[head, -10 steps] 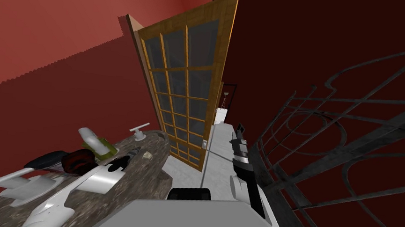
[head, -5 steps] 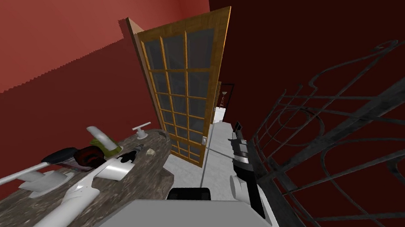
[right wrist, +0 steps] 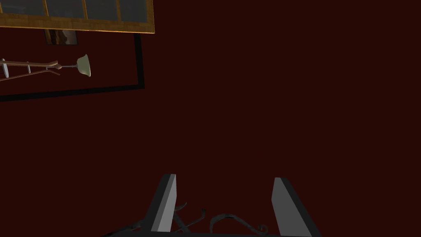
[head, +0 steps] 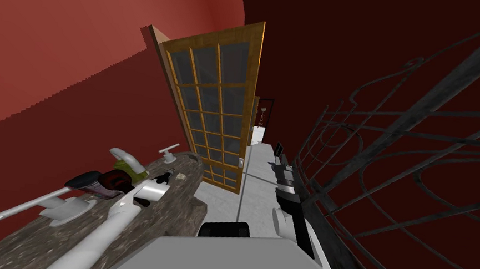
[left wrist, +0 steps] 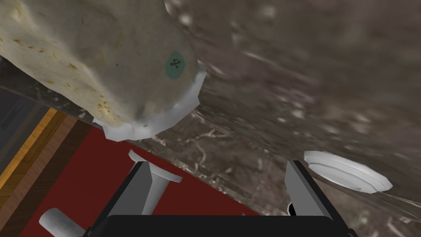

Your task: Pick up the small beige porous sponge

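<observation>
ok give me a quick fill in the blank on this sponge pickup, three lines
1. The arm stretched over the stone counter toward the beige sponge is the ____ one.
2. The left gripper has its fingers ____, with the sponge beyond their tips, not between them.
3. The right gripper, fingers open, holds ____.

Missing words: left; open; nothing
</observation>
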Available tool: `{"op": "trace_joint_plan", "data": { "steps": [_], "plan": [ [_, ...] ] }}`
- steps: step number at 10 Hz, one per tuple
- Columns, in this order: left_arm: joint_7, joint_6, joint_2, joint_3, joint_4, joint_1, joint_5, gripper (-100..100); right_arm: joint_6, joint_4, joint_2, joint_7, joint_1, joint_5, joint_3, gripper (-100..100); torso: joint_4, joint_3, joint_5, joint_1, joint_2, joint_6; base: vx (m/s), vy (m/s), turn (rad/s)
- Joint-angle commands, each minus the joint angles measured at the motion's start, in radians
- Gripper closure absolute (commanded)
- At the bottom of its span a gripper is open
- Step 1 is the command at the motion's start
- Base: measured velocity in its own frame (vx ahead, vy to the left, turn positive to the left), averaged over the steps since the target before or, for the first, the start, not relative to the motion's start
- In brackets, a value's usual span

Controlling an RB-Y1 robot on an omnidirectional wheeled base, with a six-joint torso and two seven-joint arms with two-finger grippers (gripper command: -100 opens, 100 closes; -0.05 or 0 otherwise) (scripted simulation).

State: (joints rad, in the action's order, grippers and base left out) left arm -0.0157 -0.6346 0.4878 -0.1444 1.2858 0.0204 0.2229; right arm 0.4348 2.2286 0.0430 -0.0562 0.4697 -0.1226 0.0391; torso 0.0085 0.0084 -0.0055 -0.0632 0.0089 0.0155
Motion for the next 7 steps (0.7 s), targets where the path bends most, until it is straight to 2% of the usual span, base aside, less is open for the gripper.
{"op": "trace_joint_plan", "data": {
  "steps": [1, 3, 4, 5, 7],
  "plan": [
    [0.0, -0.005, -0.011, -0.003, -0.05, 0.05, 0.012, -100, 0.0, 0.0, 0.0, 0.0, 0.0, 0.0, 0.0, 0, 0.0, 0.0, 0.0, 0.0, 0.0, 0.0, -0.109, 0.051, 0.029],
    [0.0, -0.005, -0.011, -0.003, -0.093, 0.11, 0.012, -100, 0.0, 0.0, 0.0, 0.0, 0.0, 0.0, 0.0, 0, -0.001, -0.003, 0.0, 0.001, -0.007, 0.0, -0.014, 0.021, 0.006],
    [0.006, -0.018, -0.063, -0.02, -0.127, 0.143, 0.064, -100, 0.0, 0.0, 0.0, 0.0, 0.0, 0.0, 0.0, 0, -0.002, -0.005, -0.001, 0.003, -0.01, 0.0, -0.122, 0.056, -0.161],
    [0.006, -0.018, -0.067, -0.02, -0.159, 0.176, 0.066, -100, 0.0, 0.0, 0.0, 0.0, 0.0, 0.0, 0.0, 0, -0.001, -0.002, 0.0, 0.001, -0.004, -0.001, -0.186, 0.082, -0.128],
    [0.006, -0.018, -0.067, -0.02, -0.21, 0.233, 0.066, -100, 0.0, 0.0, 0.0, 0.0, 0.0, 0.0, 0.0, 0, 0.0, -0.001, 0.0, 0.001, -0.003, 0.0, -0.069, 0.019, 0.017]
  ]
}}
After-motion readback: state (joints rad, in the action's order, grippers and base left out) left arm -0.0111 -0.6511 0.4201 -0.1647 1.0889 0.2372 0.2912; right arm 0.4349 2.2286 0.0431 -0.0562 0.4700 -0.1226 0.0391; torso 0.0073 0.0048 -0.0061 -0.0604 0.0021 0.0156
